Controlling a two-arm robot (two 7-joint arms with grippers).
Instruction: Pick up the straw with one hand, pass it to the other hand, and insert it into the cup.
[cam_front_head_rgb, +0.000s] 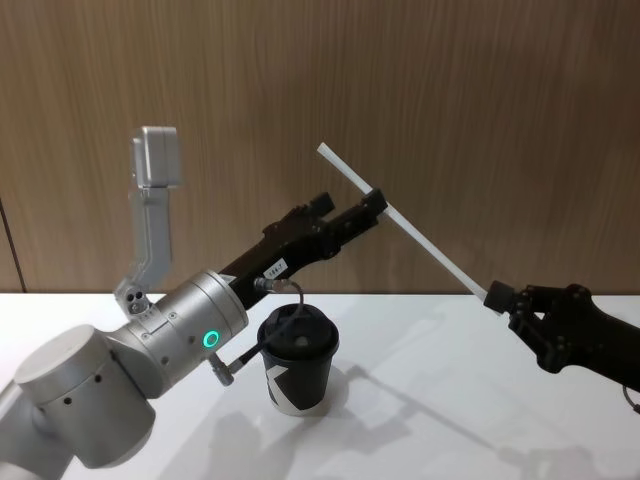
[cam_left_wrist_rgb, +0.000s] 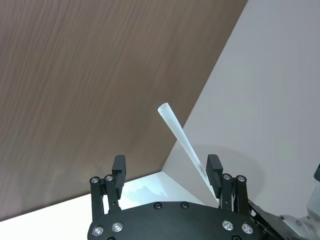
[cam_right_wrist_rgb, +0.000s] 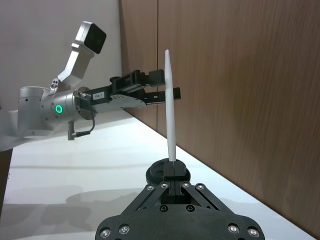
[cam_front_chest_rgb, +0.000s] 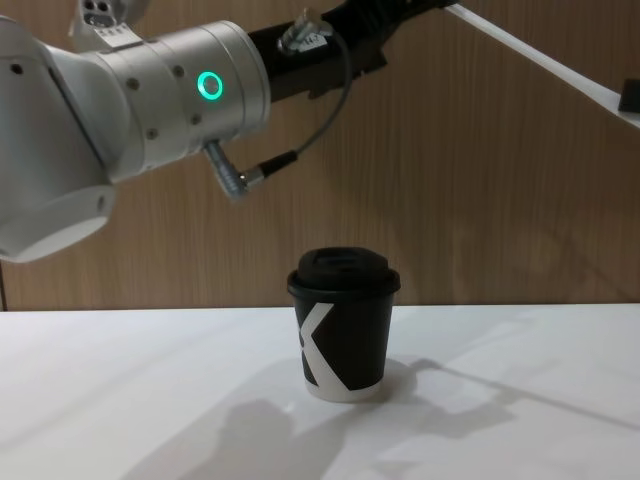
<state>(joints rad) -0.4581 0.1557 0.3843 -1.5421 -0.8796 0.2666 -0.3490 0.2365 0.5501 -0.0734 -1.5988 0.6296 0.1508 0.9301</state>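
White straw (cam_front_head_rgb: 420, 235) is mid-handover, pinched at its lower end by your right gripper (cam_front_head_rgb: 497, 296) and passing through your spread-wide left gripper (cam_left_wrist_rgb: 166, 164), so your next move is likely to clamp the left, let go with the right, then aim for the cup (cam_front_head_rgb: 298, 362) below the left gripper.

The cup (cam_front_head_rgb: 298, 360) sits on the tabletop (cam_front_head_rgb: 450, 400); above, the straw (cam_front_head_rgb: 420, 235) slants between left hand (cam_front_head_rgb: 352, 207) and right hand (cam_front_head_rgb: 498, 297).
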